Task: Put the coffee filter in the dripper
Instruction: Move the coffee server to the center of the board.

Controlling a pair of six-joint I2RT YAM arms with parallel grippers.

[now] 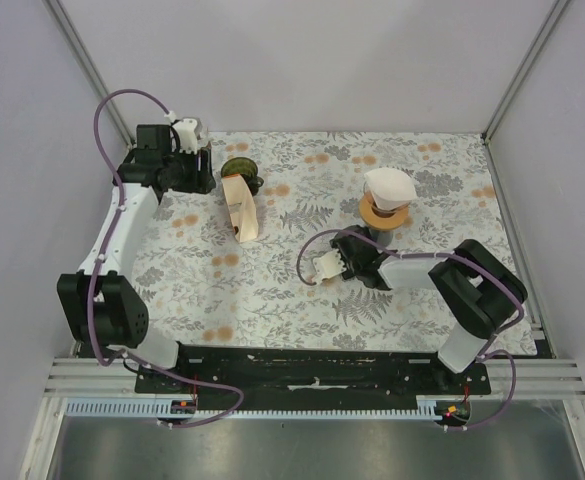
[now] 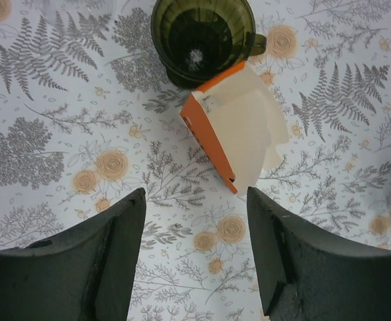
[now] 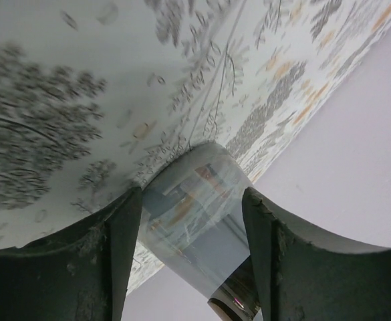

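Looking down from the top camera, two arms share one flower-printed surface (image 1: 272,290). One dark green dripper (image 1: 240,170) stands toward its far left. Just on the near side of the dripper lies one orange holder (image 1: 242,208) with the pale coffee filter (image 1: 236,190) in it; the sheets cannot be counted. The left arm (image 1: 122,225) reaches to the left of the dripper, and the left jaws hang close beside it. Well to the right of the dripper stands one white cone (image 1: 389,186) on one wooden ring (image 1: 384,212). The right arm (image 1: 472,290) folds back toward the dripper, and the right jaws sit low, nearer than the dripper and well apart from it.

From the left wrist, two dark fingers (image 2: 108,261) stand wide apart with only patterned cloth between them, so the left jaws are spread and hold nothing. Beyond them the holder (image 2: 205,134) lies on its side, its far corner just at the dripper (image 2: 202,40). The coffee filter (image 2: 252,117) fans out of the holder, not in the dripper.

From the right wrist, two fingers (image 3: 81,267) flank one clear glass vessel (image 3: 195,221) that fills the gap from one to the other. I cannot tell whether the right jaws press on it or merely stand around it.
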